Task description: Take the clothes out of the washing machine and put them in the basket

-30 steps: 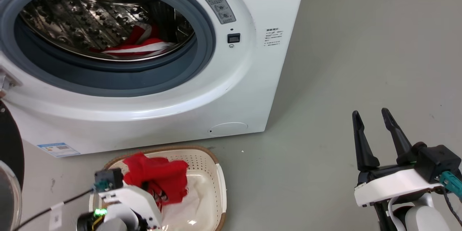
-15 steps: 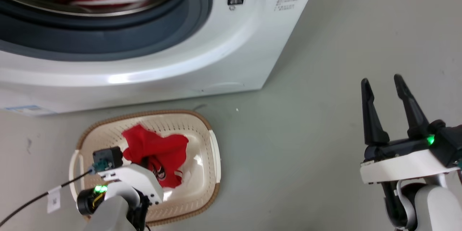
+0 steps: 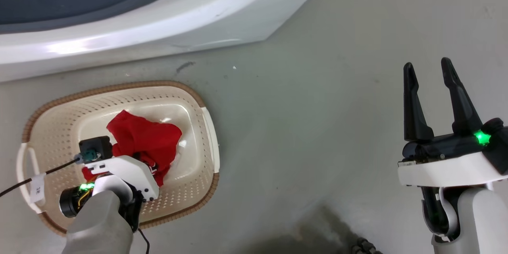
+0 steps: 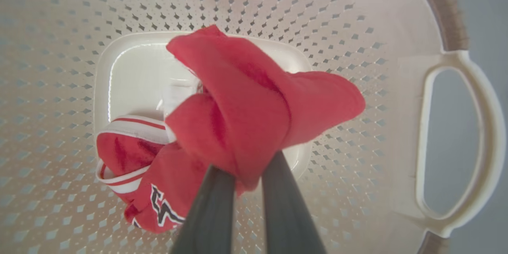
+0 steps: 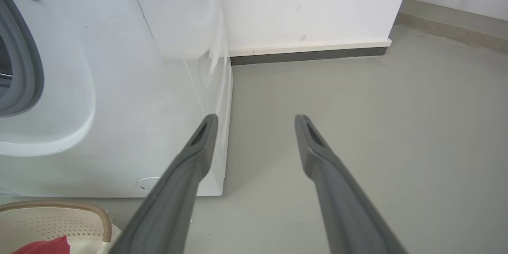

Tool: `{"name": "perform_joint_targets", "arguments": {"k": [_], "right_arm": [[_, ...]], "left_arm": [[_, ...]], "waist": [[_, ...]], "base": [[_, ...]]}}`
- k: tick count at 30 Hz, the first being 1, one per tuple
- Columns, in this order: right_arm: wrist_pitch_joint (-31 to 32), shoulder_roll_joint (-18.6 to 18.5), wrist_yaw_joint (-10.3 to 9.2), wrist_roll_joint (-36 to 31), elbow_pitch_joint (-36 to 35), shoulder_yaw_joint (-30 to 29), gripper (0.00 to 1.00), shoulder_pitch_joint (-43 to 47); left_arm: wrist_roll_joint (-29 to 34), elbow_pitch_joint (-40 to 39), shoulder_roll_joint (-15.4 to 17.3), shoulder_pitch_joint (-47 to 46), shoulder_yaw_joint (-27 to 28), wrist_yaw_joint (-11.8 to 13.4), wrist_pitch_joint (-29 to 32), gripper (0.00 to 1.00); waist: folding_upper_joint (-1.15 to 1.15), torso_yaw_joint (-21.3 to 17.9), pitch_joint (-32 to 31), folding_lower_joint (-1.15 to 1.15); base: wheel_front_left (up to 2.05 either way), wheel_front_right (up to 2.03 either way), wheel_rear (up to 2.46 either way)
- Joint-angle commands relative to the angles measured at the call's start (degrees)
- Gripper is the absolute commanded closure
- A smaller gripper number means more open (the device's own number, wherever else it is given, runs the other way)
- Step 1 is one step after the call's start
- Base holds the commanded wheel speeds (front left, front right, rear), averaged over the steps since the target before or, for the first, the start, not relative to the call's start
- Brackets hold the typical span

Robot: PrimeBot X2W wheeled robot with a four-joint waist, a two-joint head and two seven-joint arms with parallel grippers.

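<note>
Left arm angled down with its grip closed; right arm held out with fingers spread.
The left gripper points downward from a white wrist above a grey forearm; its two dark fingers are pinched close together on a red garment; the right gripper sits at the lower right, fingers parted and bare, pointing up the head view; a green light glows at each wrist.

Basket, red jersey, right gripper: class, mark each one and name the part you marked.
basket [image 3: 119, 84], head view, on its brown woven rim.
red jersey [image 4: 246, 99], left wrist view, on the bunched red fold.
right gripper [image 3: 427, 63], head view, midway between its open fingertips.
</note>
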Motion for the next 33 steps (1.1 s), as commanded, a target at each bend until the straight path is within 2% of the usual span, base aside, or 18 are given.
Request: {"name": "perform_joint_targets", "arguments": {"k": [1, 9, 11, 12, 13, 26, 29, 33], "right_arm": [[-0.53, 0.06, -0.02, 0.06, 0.07, 0.08, 0.0, -1.33], [-1.74, 0.05, -0.02, 0.76, 1.14, 0.58, 0.0, -2.41], [-1.89, 0.06, -0.02, 0.87, 1.72, 0.69, 0.0, -2.56], [-1.96, 0.05, -0.02, 0.9, 1.99, 0.72, 0.0, -2.64], [-2.11, 0.05, -0.02, 0.95, 2.24, 0.75, 0.0, -2.76], [-2.53, 0.05, -0.02, 0.64, 6.08, 0.39, 0.0, 0.05], [-2.12, 0.05, -0.02, 0.39, 6.47, 0.41, 0.0, 0.98], [-1.26, 0.04, -0.02, -0.18, 6.76, 0.43, 0.0, 2.27]], "left_arm": [[-0.08, 0.34, 0.66, -0.84, 0.09, 0.24, 0.15, 1.0], [-1.38, 2.06, 1.12, -2.04, 0.29, -0.29, 2.54, 1.0], [-1.67, 2.23, 0.94, -1.88, 0.19, -0.52, 3.21, 0.6], [-1.84, 2.27, 0.75, -1.6, 0.2, -0.59, 3.36, 0.27], [-1.75, 2.33, 0.71, -1.36, 0.04, -0.6, 3.53, 0.0], [-2.13, 1.73, -0.44, 4.13, -0.24, -0.27, -0.81, 0.0], [-1.94, -0.51, -0.91, 5.83, 0.09, 0.58, -1.14, 0.0], [-0.81, -8.35, -1.63, 10.03, 1.52, 2.11, -1.21, 0.0]], "waist": [[0.0, -1.18, 2.07, 0.0], [0.0, -1.68, 4.26, 0.0], [0.0, -1.7, 4.0, 0.0], [0.0, -1.69, 3.64, 0.0], [0.0, -1.72, 3.23, 0.0], [0.0, 0.4, -10.53, 0.0], [0.0, 1.36, -13.51, 0.0], [0.0, 2.73, -17.22, 0.0]], "base": [[0.0, 0.0, 0.0], [0.0, 0.0, 0.0], [0.0, 0.0, 0.0], [0.0, 0.0, 0.0], [0.0, 0.0, 0.0], [0.0, 0.0, 0.0], [0.0, 0.0, 0.0], [0.0, 0.0, 0.0]]}}
